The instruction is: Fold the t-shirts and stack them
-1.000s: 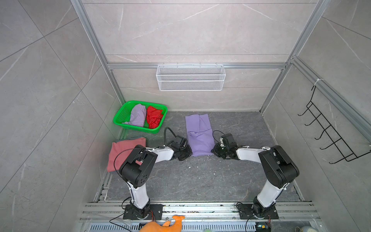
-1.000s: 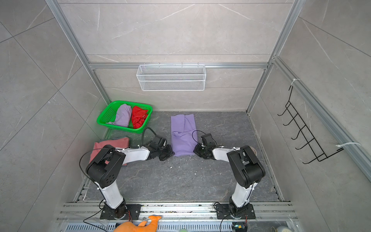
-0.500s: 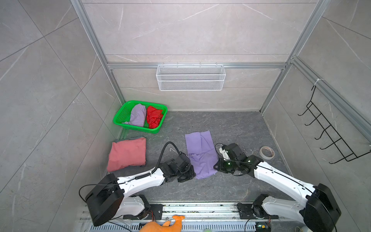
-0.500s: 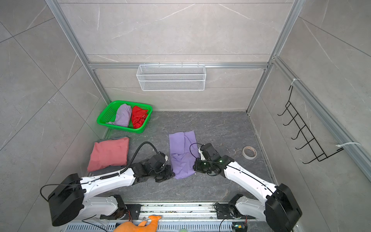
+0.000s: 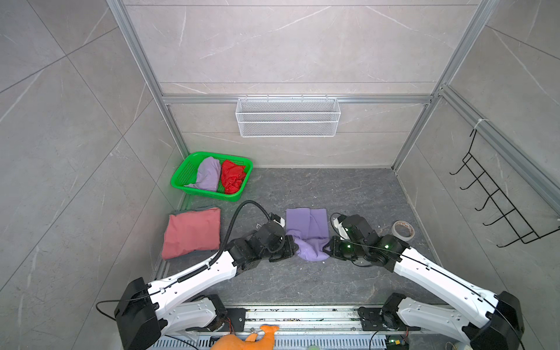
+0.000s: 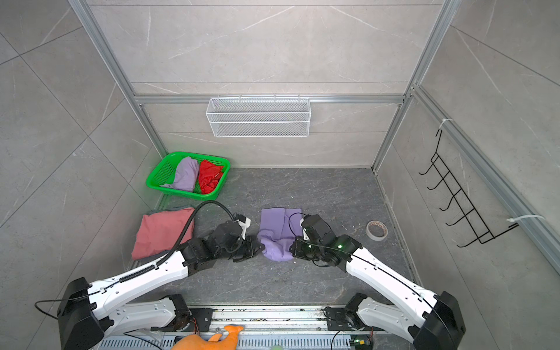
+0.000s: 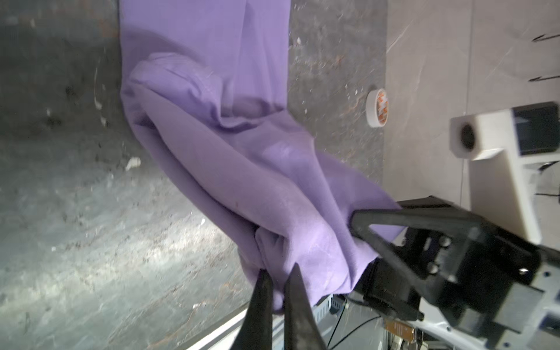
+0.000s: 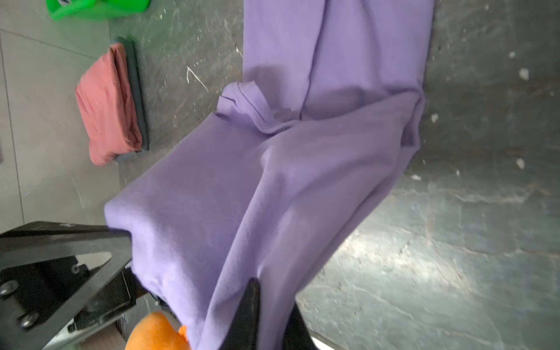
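Note:
A lavender t-shirt [image 5: 307, 224] [image 6: 280, 224] lies mid-floor, folded into a long strip. Its near end is bunched and lifted between the two arms. My left gripper [image 5: 295, 247] [image 7: 278, 272] is shut on the near-left corner, with cloth pinched between its fingers. At the near-right corner my right gripper [image 5: 325, 247] [image 8: 272, 291] holds cloth between its fingers too. A folded dusty-pink t-shirt [image 5: 192, 231] [image 8: 106, 103] lies at the left on a dark layer. Another lavender t-shirt [image 5: 209, 172] and a red t-shirt [image 5: 231, 175] sit crumpled in the green basket [image 5: 181, 174].
A tape roll [image 5: 402, 230] lies on the floor right of the right arm. An orange plush toy [image 5: 245, 341] rests on the front rail. A white wire basket [image 5: 288, 116] hangs on the back wall. A black hook rack [image 5: 497, 206] is on the right wall.
Both grippers dragged the lavender t-shirt toward the front. They now have its near end raised and bunched, so the strip looks shorter. The tape roll has come into view.

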You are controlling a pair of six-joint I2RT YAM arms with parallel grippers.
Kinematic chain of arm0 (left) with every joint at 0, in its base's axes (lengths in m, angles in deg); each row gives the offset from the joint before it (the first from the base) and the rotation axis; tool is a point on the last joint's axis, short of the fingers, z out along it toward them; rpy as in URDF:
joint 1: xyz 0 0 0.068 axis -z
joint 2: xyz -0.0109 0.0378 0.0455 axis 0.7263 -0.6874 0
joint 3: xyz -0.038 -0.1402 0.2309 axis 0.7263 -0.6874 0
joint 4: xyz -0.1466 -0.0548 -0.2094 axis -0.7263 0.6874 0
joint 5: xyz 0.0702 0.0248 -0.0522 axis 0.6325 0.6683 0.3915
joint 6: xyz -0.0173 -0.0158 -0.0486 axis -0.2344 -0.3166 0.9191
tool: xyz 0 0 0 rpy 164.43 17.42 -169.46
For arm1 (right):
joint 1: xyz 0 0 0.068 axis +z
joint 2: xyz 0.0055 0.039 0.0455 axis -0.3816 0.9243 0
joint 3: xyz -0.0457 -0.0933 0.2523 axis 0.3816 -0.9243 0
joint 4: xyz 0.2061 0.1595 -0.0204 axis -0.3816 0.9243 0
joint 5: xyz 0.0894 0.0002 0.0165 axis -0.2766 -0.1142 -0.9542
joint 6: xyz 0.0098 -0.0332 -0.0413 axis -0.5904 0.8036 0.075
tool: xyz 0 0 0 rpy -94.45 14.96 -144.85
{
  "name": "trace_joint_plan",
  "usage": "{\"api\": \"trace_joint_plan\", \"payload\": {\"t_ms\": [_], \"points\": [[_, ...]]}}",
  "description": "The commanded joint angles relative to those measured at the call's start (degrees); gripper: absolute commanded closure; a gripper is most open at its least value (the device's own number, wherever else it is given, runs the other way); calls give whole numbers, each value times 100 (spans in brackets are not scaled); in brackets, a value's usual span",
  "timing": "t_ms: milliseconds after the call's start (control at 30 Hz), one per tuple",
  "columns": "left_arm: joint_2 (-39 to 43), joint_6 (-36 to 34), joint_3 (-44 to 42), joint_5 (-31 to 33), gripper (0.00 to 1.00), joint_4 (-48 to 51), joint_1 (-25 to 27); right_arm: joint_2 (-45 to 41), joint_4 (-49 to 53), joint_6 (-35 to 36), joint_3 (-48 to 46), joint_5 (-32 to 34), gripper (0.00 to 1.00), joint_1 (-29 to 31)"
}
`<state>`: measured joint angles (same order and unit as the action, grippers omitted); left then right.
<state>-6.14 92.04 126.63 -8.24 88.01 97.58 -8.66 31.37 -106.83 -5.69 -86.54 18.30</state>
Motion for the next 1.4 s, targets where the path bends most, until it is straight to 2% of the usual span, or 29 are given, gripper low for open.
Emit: {"api": "trace_joint_plan", "payload": {"t_ms": [0, 167, 300, 467, 633, 800, 1033, 1200, 1367], "points": [[-391, -758, 420, 54, 100, -365, -368, 542, -687, -164, 346, 342, 84, -122], [-1238, -1124, 938, -442, 100, -731, -1114, 1678, -1184, -138, 1020, 308, 84, -599], [-2223, -1213, 1532, -1203, 100, -929, -1684, 2393, -1412, -271, 1421, 336, 84, -1015], [-3477, -1302, 2633, -1793, 100, -936, -2019, 3045, -1646, -400, 1783, 191, 82, -1498], [-3878, -1337, 3200, -1955, 100, -855, -2139, 3344, -1572, -176, 2239, 6, 85, -1673], [-3410, -1246, 2688, -2002, 100, -1029, -2138, 3061, -1184, 230, 2233, -174, 86, -1675], [-1919, -933, 1140, -1870, 100, -1109, -1879, 1898, -956, 346, 1064, -515, 86, -1519], [-929, -408, -39, -1532, 100, -1108, -1313, 1117, -701, 197, 165, -590, 86, -930], [80, 276, -913, -796, 100, -895, -387, 192, -63, -143, -266, -241, 85, -131]]}}
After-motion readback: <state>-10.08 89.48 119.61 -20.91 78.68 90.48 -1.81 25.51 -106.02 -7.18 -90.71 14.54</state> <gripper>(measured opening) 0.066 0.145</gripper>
